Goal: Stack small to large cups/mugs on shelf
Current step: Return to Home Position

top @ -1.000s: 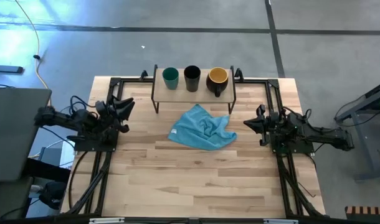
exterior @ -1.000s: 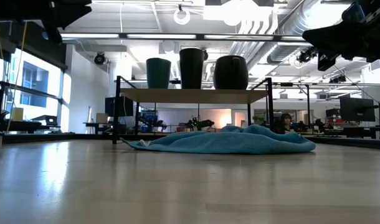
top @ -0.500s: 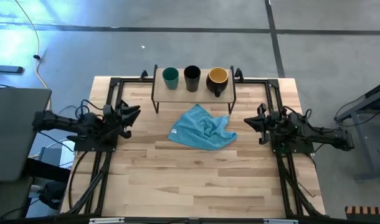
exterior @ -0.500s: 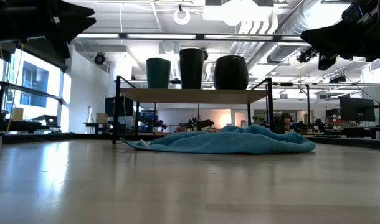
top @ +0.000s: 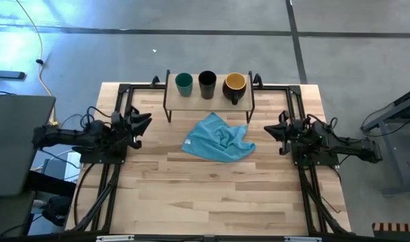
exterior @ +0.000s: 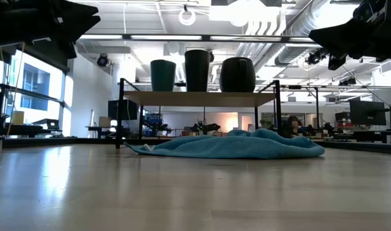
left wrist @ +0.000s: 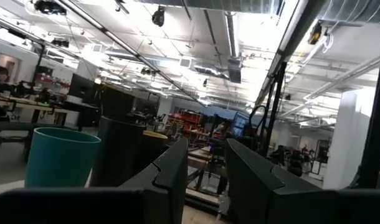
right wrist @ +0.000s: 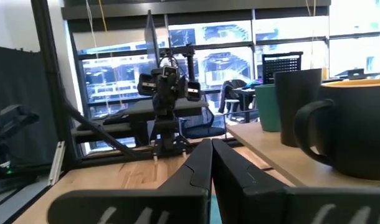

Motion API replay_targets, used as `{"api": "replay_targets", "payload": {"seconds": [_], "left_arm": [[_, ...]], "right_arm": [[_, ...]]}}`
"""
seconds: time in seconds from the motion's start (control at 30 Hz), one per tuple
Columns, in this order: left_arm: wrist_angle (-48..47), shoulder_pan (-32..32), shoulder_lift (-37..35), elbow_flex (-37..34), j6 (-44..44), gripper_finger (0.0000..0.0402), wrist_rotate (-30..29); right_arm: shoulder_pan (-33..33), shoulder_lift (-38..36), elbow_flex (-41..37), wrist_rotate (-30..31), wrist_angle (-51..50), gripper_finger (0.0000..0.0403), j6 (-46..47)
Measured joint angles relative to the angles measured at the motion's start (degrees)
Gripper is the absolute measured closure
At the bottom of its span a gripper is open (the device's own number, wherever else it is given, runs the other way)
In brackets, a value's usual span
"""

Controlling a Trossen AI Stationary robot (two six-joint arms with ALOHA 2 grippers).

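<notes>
Three cups stand side by side on their bases on the shelf (top: 208,98) at the table's far edge. They are a teal cup (top: 183,83) at the left, a black cup (top: 207,83) in the middle and a dark mug (top: 234,86) with a yellow inside at the right. None sits inside another. My left gripper (top: 144,122) hovers open at the table's left side, pointing toward the right, clear of the shelf; its wrist view shows the gap between the fingers (left wrist: 205,171). My right gripper (top: 268,131) waits shut at the right side.
A crumpled blue cloth (top: 218,138) lies on the tabletop just in front of the shelf, between the two grippers. Black metal frames (top: 121,94) run along the table's left and right sides. Bare wood (top: 212,195) stretches to the near edge.
My left gripper has swung from pointing at the shelf's left end round toward the table's right, sinking a little and shifting toward the near edge. Its fingers stay open. The cups, the cloth and my right arm have kept still.
</notes>
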Motion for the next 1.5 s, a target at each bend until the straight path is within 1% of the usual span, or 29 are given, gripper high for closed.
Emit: {"api": "replay_targets", "payload": {"seconds": [0.1, 0.2, 0.33, 0.43, 0.5, 0.73, 1.17, 1.3, 1.5], "left_arm": [[-0.67, 2.67, -0.12, 0.00, -1.01, 0.0305, 3.26], [-0.66, 3.20, -1.35, 0.00, -0.39, 0.0305, 3.99], [-1.97, 3.13, -6.88, 0.05, 1.72, 0.0305, 3.97], [-7.75, 3.09, -12.32, -0.06, 1.90, 0.0305, 4.90], [-7.25, 3.11, -11.84, 0.26, 1.06, 0.0305, 6.04], [-12.30, 3.07, -11.89, 0.13, -1.77, 0.0305, 11.81], [-22.93, 3.11, -11.89, 0.13, -5.67, 0.0305, 12.22], [-25.79, 3.11, -11.89, 0.13, -6.77, 0.0305, 13.71], [-29.15, 3.13, -11.89, 0.09, -8.87, 0.0305, 13.94]], "right_arm": [[0.00, 0.00, 0.03, 0.05, 0.25, 0.0402, 0.83], [0.01, 0.00, 0.08, 0.04, 0.39, 0.0402, 2.06], [0.02, -0.02, 0.13, -0.25, 0.48, 0.0402, 3.04], [0.02, -0.01, 0.15, -0.32, 0.47, 0.0402, 3.00], [0.02, -0.01, 0.21, -0.41, 0.42, 0.0402, 2.68], [0.04, -0.02, 0.24, -0.18, 0.12, 0.0402, 1.68], [0.04, 0.00, 0.26, -0.16, -1.58, 0.0402, 3.01], [0.04, -0.02, 0.30, -0.18, -5.16, 0.0402, 5.27], [0.04, 0.00, 0.30, -0.48, -10.37, 0.0402, 7.71]]}}
